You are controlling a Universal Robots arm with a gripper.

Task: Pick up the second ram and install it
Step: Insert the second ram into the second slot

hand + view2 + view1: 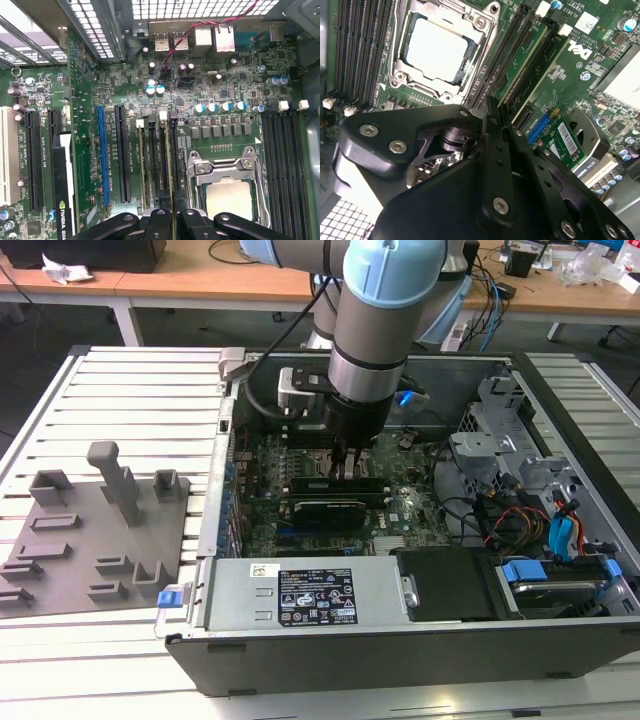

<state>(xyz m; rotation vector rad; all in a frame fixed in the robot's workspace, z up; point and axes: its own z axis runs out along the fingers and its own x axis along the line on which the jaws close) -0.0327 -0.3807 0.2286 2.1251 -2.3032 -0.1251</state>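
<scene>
Fingers [172, 220] of the gripper [345, 465] are reaching down inside the open computer case [400, 640], which is lying on its side on the slatted bench [130, 390]. In the exterior view the arm [385, 310] is standing over the motherboard [400, 495], with the gripper's tip just above the memory slots beside the processor socket [227, 187].

In the first wrist view the two fingers are sitting close together, pinched on the top edge of the second ram [172, 165], a thin strip seen edge-on and standing upright in a slot next to the socket. Whether it is fully seated I cannot tell. In the second wrist view the black gripper body [485, 190] is covering the grasp point, while another green memory strip [527, 67] is sitting in a neighbouring slot.

A black graphics card [325, 510] is lying just beside the gripper, toward the power supply [300, 595]. On the exterior view's left, the grey fixture blocks [95, 530] are resting on the bench, right next to the case.
</scene>
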